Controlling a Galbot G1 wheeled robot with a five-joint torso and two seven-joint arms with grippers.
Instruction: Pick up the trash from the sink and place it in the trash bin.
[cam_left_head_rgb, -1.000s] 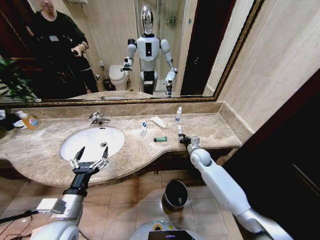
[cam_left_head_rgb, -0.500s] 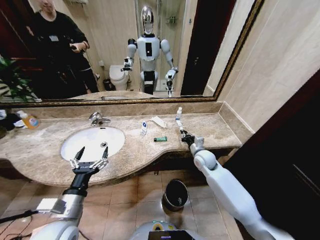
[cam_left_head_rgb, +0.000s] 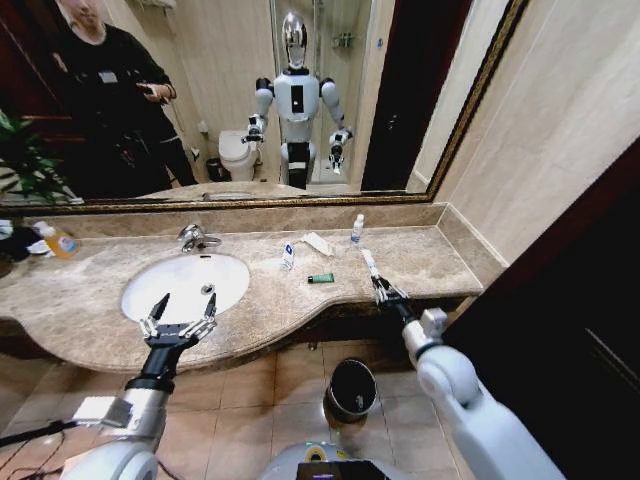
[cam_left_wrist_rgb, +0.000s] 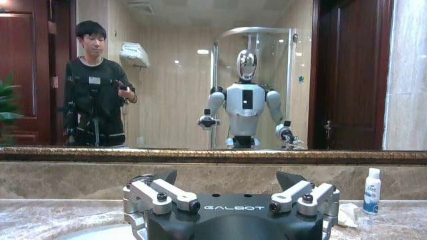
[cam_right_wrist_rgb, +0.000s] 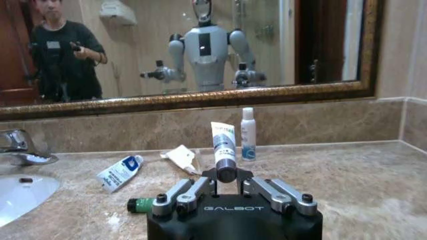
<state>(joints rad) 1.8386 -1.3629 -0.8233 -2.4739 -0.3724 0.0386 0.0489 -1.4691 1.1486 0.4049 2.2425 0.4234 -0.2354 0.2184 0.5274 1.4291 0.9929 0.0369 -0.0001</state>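
Observation:
My right gripper (cam_left_head_rgb: 383, 291) hangs at the counter's front edge, above and behind the trash bin (cam_left_head_rgb: 351, 388), shut on a small white tube (cam_left_head_rgb: 368, 265) that sticks up from its jaws. In the right wrist view the tube (cam_right_wrist_rgb: 223, 145) stands clamped in that gripper (cam_right_wrist_rgb: 225, 176). On the counter lie a white tube with a blue label (cam_left_head_rgb: 287, 256), a flat white packet (cam_left_head_rgb: 318, 243) and a green tube (cam_left_head_rgb: 320, 278); a bottle (cam_left_head_rgb: 357, 229) stands upright. My left gripper (cam_left_head_rgb: 178, 325) is open, holding nothing, at the near rim of the sink (cam_left_head_rgb: 150, 275).
The chrome faucet (cam_left_head_rgb: 195, 238) stands behind the basin. An orange-and-clear soap bottle (cam_left_head_rgb: 58, 241) sits at the far left of the counter. The black bin rests on the tiled floor below the counter edge. A wall runs along the right.
My right gripper has drawn back from the counter toward me with the white tube in it, reaching the front edge. The left arm has not moved.

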